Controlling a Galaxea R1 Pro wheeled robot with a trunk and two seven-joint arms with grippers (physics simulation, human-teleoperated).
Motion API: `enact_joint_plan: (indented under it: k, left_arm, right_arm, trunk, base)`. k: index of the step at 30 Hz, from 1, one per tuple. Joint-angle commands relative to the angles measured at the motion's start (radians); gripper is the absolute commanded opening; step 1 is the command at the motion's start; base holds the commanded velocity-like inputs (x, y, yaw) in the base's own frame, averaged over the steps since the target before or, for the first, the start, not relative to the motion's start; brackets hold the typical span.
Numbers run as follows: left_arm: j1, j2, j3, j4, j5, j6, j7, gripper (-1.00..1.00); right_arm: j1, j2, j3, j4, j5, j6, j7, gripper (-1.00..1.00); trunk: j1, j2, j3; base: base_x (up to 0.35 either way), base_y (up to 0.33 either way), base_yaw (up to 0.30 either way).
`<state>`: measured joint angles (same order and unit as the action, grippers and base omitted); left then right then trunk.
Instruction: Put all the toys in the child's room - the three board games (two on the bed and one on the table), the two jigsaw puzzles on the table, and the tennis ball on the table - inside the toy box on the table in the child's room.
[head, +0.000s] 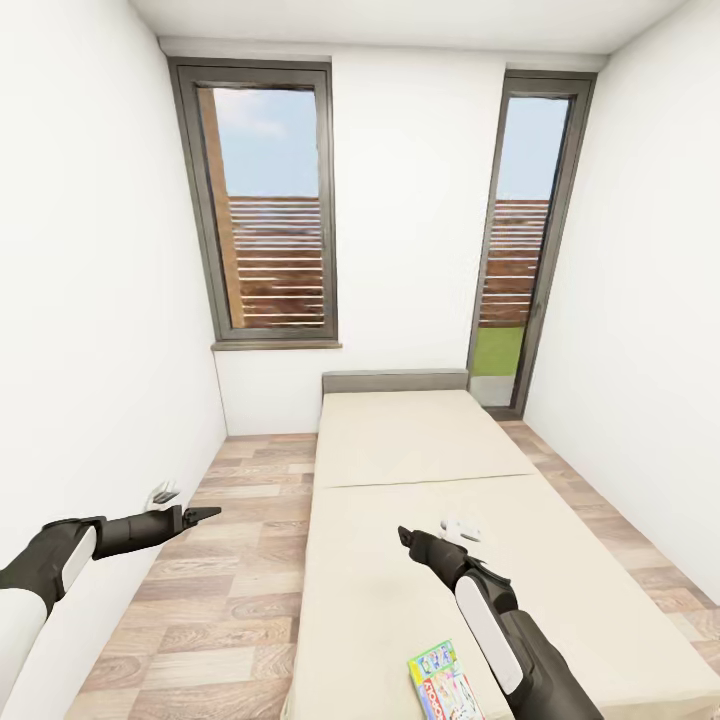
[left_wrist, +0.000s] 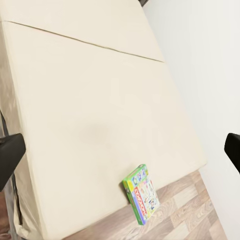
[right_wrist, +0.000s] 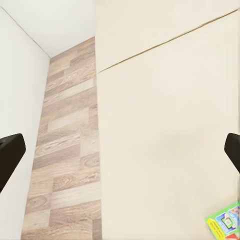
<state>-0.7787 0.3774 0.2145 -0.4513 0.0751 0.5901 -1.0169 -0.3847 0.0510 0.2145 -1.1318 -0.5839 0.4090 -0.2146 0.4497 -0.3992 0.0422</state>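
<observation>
One board game, a flat box with a green edge and pale blue printed cover, lies on the bed at its near end, about midway across its width. The left wrist view shows this board game at the mattress edge, and its corner appears in the right wrist view. My left gripper hovers over the floor left of the bed, open and empty. My right gripper hangs over the mattress beyond the box, open and empty. In both wrist views the dark fingertips stand far apart.
The beige mattress has a seam across its middle and a low grey headboard against the far wall. Wood-plank floor runs along the bed's left side. White walls close both sides, with two tall dark-framed windows behind.
</observation>
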Motion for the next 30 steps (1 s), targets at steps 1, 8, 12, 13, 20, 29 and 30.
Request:
enact_joint_plan:
  k: [1,8,12,13,20,29,30]
  left_arm:
    - [0.000,0.000,0.002,0.000,0.003,0.008,-0.002,1.00]
    - [0.000,0.000,0.002,0.000,0.003,0.007,-0.002,1.00]
    - [0.000,0.000,0.002,0.000,0.003,0.007,-0.002,1.00]
    - [0.000,0.000,0.002,0.000,0.003,0.007,-0.002,1.00]
    - [0.000,0.000,0.002,0.000,0.003,0.008,-0.002,1.00]
    - [0.000,0.000,0.002,0.000,0.003,0.008,-0.002,1.00]
    - [0.000,0.000,0.002,0.000,0.003,0.008,-0.002,1.00]
  right_arm:
    - [0.000,0.000,0.001,0.000,-0.012,0.002,-0.009,1.00]
    - [0.000,0.000,-0.004,0.004,-0.019,0.004,-0.009,1.00]
    - [0.000,0.000,-0.008,0.007,-0.023,0.008,-0.010,1.00]
    - [0.000,0.000,-0.008,0.008,-0.023,0.009,-0.010,1.00]
    - [-0.004,0.001,-0.027,0.011,-0.032,0.035,-0.012,1.00]
    - [-0.016,-0.003,-0.114,0.012,-0.109,0.185,-0.012,1.00]
    - [-0.017,-0.004,-0.123,0.012,-0.121,0.200,-0.012,1.00]
  trunk:
    - [0.000,-0.001,0.000]
    - [0.000,-0.001,0.000]
    - [0.000,-0.001,0.000]
    - [0.000,-0.001,0.000]
    - [0.000,-0.001,0.000]
    - [0.000,-0.001,0.000]
    - [0.000,-0.001,0.000]
  base:
    - [-0.030,-0.163,0.000]
    - [-0.016,-0.127,0.000]
    - [-0.004,-0.035,0.000]
    - [-0.002,-0.018,0.000]
    - [-0.001,-0.007,0.000]
    - [0.000,-0.001,0.000]
    - [0.000,0.000,0.000]
